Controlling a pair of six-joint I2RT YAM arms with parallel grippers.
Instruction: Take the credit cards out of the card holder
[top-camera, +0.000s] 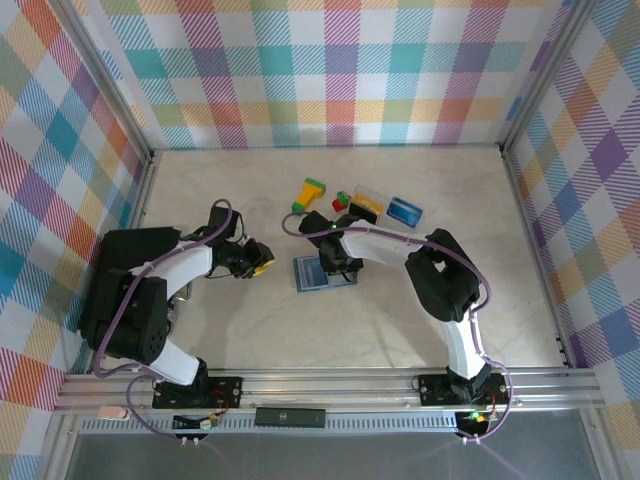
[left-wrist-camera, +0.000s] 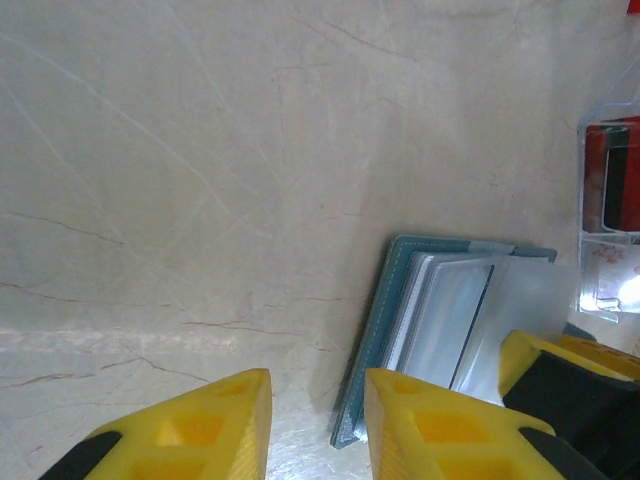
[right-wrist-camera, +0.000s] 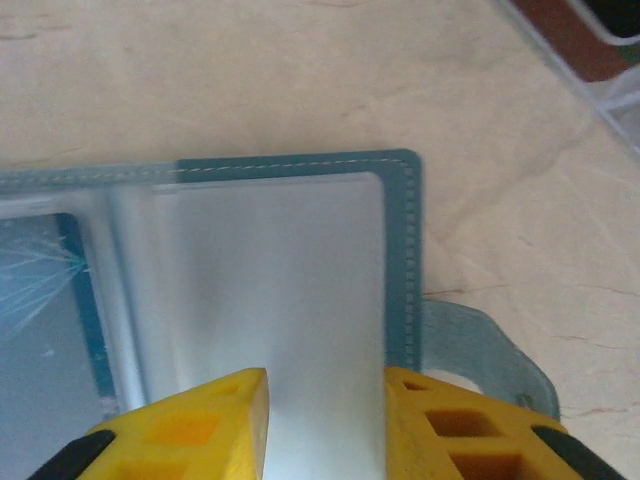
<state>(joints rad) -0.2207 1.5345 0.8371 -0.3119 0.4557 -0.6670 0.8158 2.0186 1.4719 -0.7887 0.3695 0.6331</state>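
Card holder (top-camera: 310, 278) open on table (top-camera: 300, 335)
Right gripper (right-wrist-camera: 325, 385) spread over its clear sleeve (right-wrist-camera: 270, 280); left gripper (left-wrist-camera: 318, 385) beside, spread, empty.

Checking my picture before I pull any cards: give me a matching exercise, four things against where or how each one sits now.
Things:
1. card holder
2. left tool
3. right tool
4. blue card

States:
A. open, over the holder's clear pocket
B. lying flat, clear pockets up
C. open, beside the holder's edge
D. behind the holder, right of the clear box

Pairs: 1-B, 2-C, 3-A, 4-D
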